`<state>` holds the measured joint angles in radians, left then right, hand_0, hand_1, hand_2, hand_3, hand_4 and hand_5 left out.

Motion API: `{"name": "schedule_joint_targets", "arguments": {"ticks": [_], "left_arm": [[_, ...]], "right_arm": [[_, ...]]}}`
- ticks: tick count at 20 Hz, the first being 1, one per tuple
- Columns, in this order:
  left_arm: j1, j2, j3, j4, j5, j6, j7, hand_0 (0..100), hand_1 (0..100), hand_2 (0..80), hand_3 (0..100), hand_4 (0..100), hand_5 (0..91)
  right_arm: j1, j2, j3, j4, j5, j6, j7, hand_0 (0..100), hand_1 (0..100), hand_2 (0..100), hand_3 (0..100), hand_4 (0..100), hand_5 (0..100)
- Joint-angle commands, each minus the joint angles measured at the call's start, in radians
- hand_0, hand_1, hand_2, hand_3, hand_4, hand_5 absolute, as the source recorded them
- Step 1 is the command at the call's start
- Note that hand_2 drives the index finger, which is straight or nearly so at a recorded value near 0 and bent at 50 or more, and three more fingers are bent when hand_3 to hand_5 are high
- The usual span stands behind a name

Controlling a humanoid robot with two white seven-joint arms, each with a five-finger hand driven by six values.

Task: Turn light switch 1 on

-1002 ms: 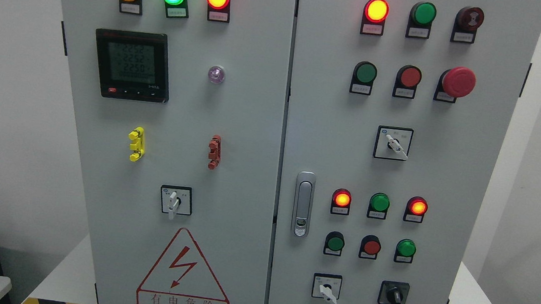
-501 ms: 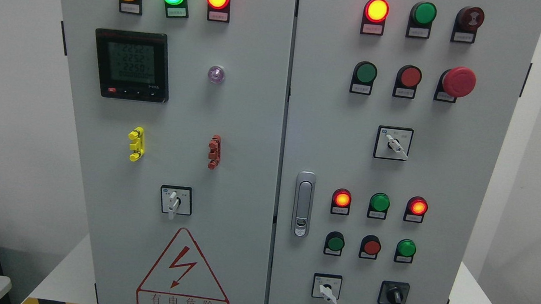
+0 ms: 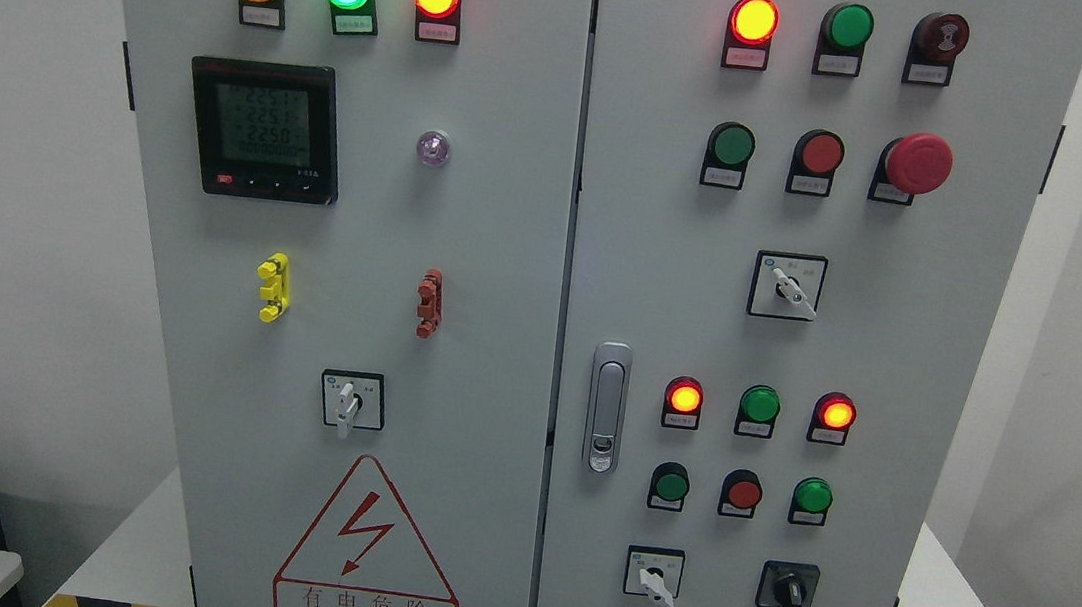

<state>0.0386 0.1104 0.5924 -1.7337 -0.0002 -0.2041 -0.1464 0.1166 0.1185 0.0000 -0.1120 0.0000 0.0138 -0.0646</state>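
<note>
- Head view: the grey control cabinet [image 3: 527, 242] fills the frame, its two doors meeting at a seam just right of centre. Neither robot hand nor arm shows anywhere, so whether the fingers are spread or curled cannot be told, nor which hand is nearer.
- Head view: the label print is too small to read, so which control is "light switch 1" cannot be settled. My guess is one of the white-handled rotary selectors: one at lower centre-left [image 3: 350, 402] on the left door, above the red warning triangle [image 3: 370, 547]; one at right of centre [image 3: 788, 286]; one at lower right [image 3: 654, 574], beside a black rotary knob [image 3: 786, 595].
- Head view: the left-door selector's lever hangs nearly straight down; both right-door levers slant down to the right. Each turns about an axis coming straight out of the door.
- Head view: judging by where the arms would enter, along the bottom edge, every candidate lies up and forward from them. The left-door selector would suit the left arm, the two right-door ones the right arm.
</note>
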Motion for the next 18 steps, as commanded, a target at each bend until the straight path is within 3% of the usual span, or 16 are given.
{"name": "schedule_joint_targets", "arguments": {"ticks": [1, 5, 14, 18], "left_arm": [[-0.032, 0.015, -0.221, -0.176, -0.001, 0.008, 0.076, 35, 18, 33.8, 53, 62, 46.4], [-0.040, 0.015, -0.332, -0.188, -0.003, 0.037, 0.099, 35, 18, 34.6, 54, 63, 47.6], [-0.123, 0.008, -0.502, -0.199, -0.009, 0.164, 0.241, 36, 19, 40.3, 59, 66, 50.9], [-0.141, -0.009, -0.557, -0.199, -0.064, 0.207, 0.291, 30, 24, 44.0, 62, 69, 52.8]], "right_arm": [[0.000, 0.001, 0.017, 0.000, -0.025, 0.000, 0.000, 12, 39, 0, 0, 0, 0], [0.000, 0.000, 0.017, 0.000, -0.025, 0.000, 0.000, 12, 39, 0, 0, 0, 0], [0.000, 0.000, 0.017, 0.000, -0.025, 0.000, 0.000, 12, 39, 0, 0, 0, 0], [0.000, 0.000, 0.017, 0.000, -0.025, 0.000, 0.000, 12, 39, 0, 0, 0, 0]]}}
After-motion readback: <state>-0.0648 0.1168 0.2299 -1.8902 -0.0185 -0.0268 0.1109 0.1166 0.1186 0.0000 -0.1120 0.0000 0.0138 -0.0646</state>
